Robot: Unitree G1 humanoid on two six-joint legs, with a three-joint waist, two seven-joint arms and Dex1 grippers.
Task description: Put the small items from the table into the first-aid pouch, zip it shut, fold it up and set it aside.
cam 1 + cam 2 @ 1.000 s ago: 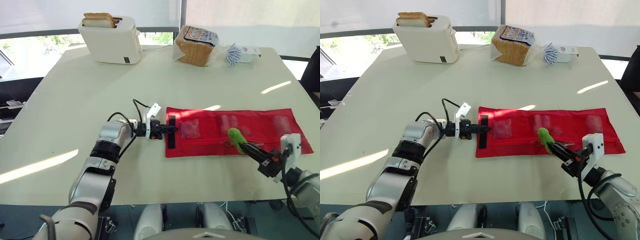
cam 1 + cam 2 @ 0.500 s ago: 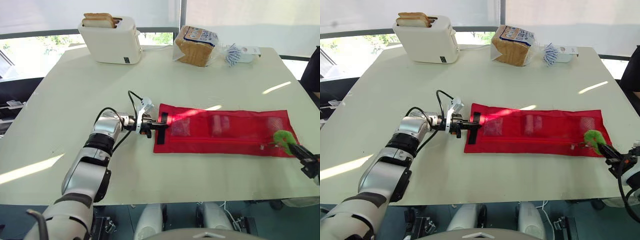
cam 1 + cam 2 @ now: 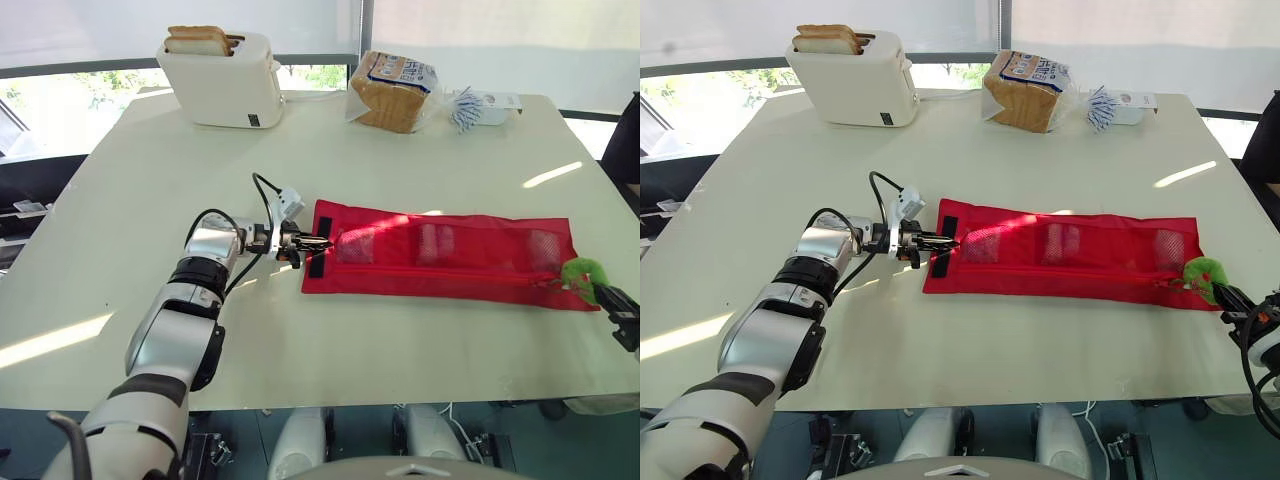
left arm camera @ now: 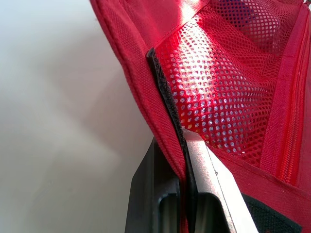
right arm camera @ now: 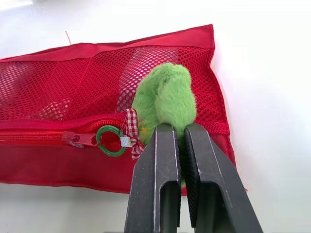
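Observation:
A long red mesh first-aid pouch (image 3: 440, 262) lies flat across the middle of the table, with small items showing through its mesh pockets (image 4: 218, 97). My left gripper (image 3: 312, 241) is shut on the pouch's left end by its black strap (image 4: 167, 102). At the pouch's right end my right gripper (image 3: 1225, 298) is shut on the fuzzy green zipper pull (image 5: 165, 99). That pull hangs from a green ring (image 5: 110, 141) on the zipper slider (image 5: 77, 140). The zipper line (image 3: 450, 277) looks closed along the whole length.
A white toaster (image 3: 222, 78) with bread slices stands at the table's back left. A bagged loaf (image 3: 392, 90) and a small white and blue packet (image 3: 480, 106) lie at the back right. The table's right edge (image 3: 600, 170) is close to my right gripper.
My right gripper has drawn the green pull from mid-pouch to its right end, closing the zipper. The pouch and my left gripper have shifted left and slightly back.

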